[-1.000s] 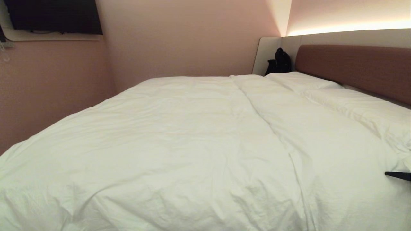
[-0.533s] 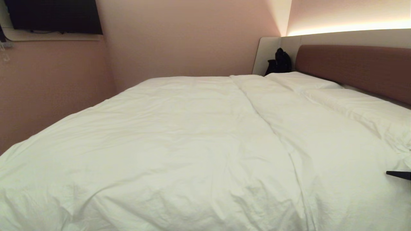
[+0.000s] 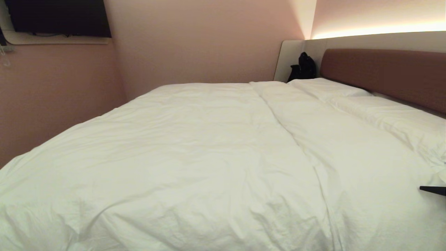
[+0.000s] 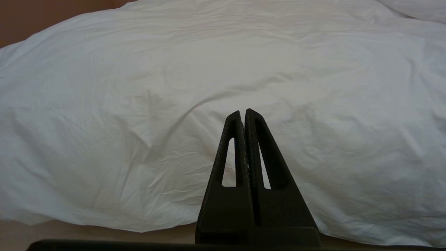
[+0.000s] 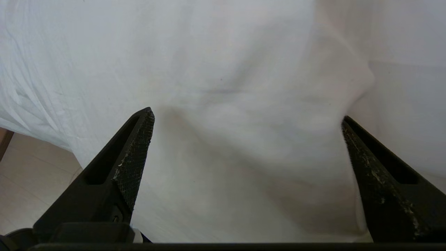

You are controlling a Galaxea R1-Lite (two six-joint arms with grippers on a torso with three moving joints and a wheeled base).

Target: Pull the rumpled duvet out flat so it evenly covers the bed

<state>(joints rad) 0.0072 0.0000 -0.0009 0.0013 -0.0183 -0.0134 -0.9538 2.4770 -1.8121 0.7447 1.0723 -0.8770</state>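
Checking occlusions first, then the duvet
hidden/cut off: bed (image 3: 383,71) shows only its reddish-brown headboard on a pale panel; base and mattress are covered. Right gripper (image 5: 245,118) is nearly out of the head view, just a dark finger tip (image 3: 432,190) at the right edge. Left gripper (image 4: 243,113) is absent from the head view. Dark object (image 3: 303,67) beside the headboard can't be identified
duvet: duvet (image 3: 195,150) lies spread over the bed, reaching the left edge and draping over the near side; plain white, puffy, shallow wrinkles, heavier creasing along the near edge. A long ridge runs from the far side to the near edge, right of centre
pillows: pillows (image 3: 366,104) flat against the headboard, near one partly cropped
right claw: spread wide, empty, white fabric just ahead of it; contact unclear
left claw: closed, empty, low before the draped near edge
other: dark screen (image 3: 57,17) on the wall, top left
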